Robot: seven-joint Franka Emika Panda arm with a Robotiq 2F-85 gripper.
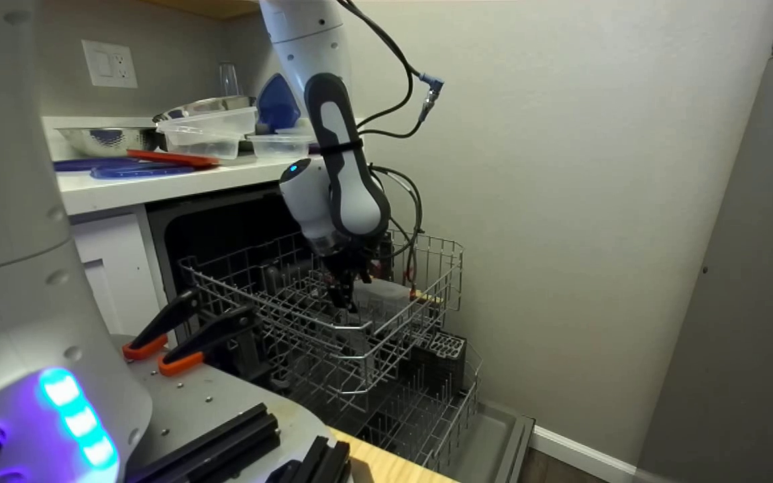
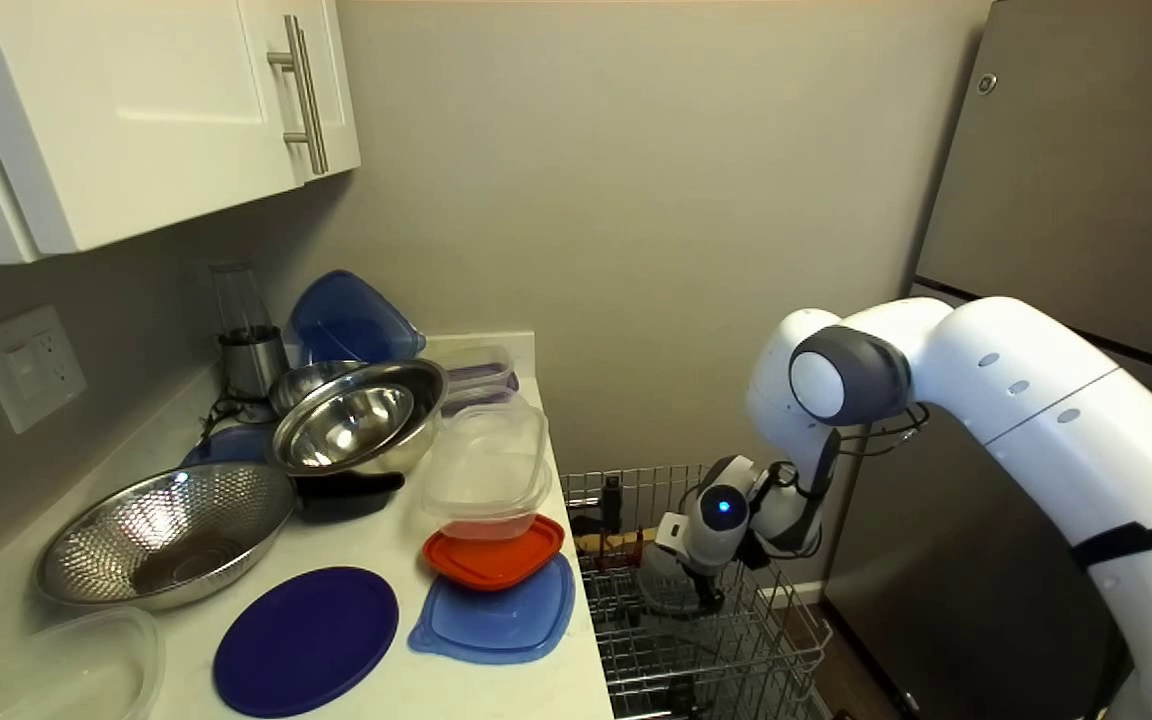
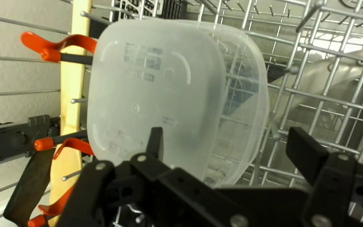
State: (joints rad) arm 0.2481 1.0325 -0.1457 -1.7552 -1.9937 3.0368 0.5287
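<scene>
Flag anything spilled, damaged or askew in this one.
No spill or damage shows. The clear container sits base up in the upper rack, which looks normal. Mildly odd: on the counter, the red lid overlaps a light-blue lid off-centre, untidily stacked.

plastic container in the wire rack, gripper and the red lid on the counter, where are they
Plastic container (image 3: 156,97): wrist view, on its frosted base.
Gripper (image 3: 227,137): wrist view, midway between its parted fingertips.
Red lid (image 2: 494,563): in an exterior view, on its upper face.
</scene>
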